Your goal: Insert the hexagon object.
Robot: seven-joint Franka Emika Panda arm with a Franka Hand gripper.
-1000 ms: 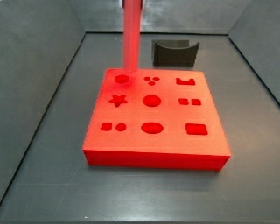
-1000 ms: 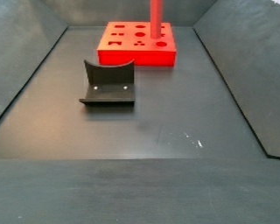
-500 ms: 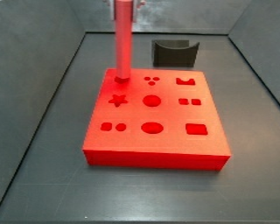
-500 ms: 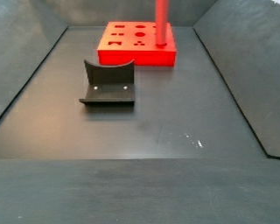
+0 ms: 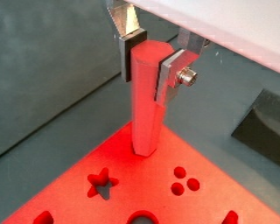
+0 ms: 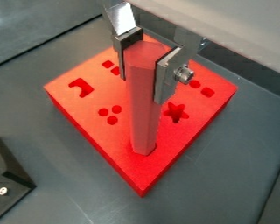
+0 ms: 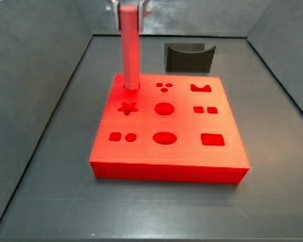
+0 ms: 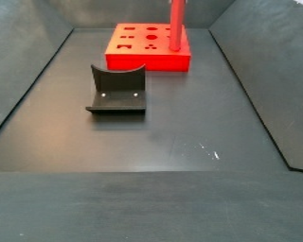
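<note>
Lowered hexagon object [image 5: 149,96] stays between pincer [image 5: 150,54] fingers.

1. Floor [image 8: 154,142]: dark grey, matte, flat; a soft sheen in the near part.
2. Small pale scuff marks [image 8: 211,151] on the floor.
3. Grey walls slope up on either side [image 7: 34,57] [image 8: 271,76].
4. Back wall [image 7: 199,17]: mottled grey, unevenly lit.

I count 1 gripper [image 5: 150,63], 1 hexagon object [image 6: 145,105] clamped between its fingers, 1 red block [image 7: 167,128] right beneath it, and 1 fixture [image 8: 117,89] well apart from it.
</note>
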